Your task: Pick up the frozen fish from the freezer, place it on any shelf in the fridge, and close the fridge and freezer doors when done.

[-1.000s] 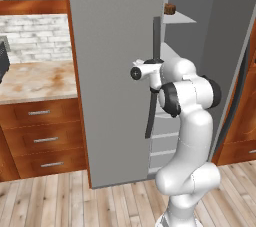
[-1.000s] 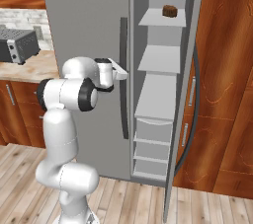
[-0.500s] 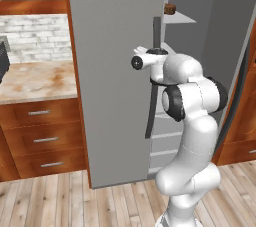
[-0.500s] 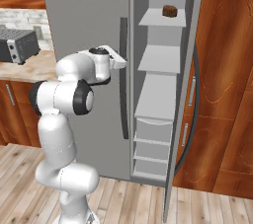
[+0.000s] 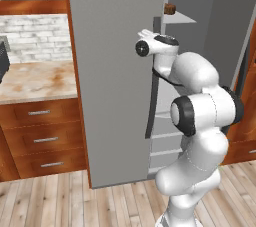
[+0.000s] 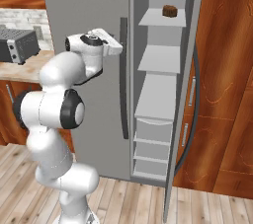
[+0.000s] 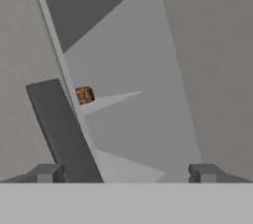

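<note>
Dark little finger tips on the tool (image 7: 123, 172) are spread wide apart with nothing between them, which makes sense since it's lined up on the open freezer compartment and not gripping anything yet. Looks to me like it's held high and level so it can go straight in at the top shelf (image 6: 163, 19), because that's where the frozen fish (image 6: 169, 11) sits: a small brown blocky lump, kind of rough textured, around the middle of that shelf. From the hand camera the fish (image 7: 84, 94) is up and left of centre, just to the right of the dark vertical door handle (image 7: 64, 131), so my guess is the arm needs to slide sideways past that handle before reaching. Everything around is flat matte grey: the closed fridge door (image 5: 115, 71), the plain white shelves, the drawers (image 6: 153, 149) lower down. The freezer door (image 6: 185, 94) stands swung open against the reddish wood cabinet (image 6: 225, 80). Off to the side there's a speckled stone countertop (image 5: 35, 81) and a toaster (image 6: 19, 45).
</note>
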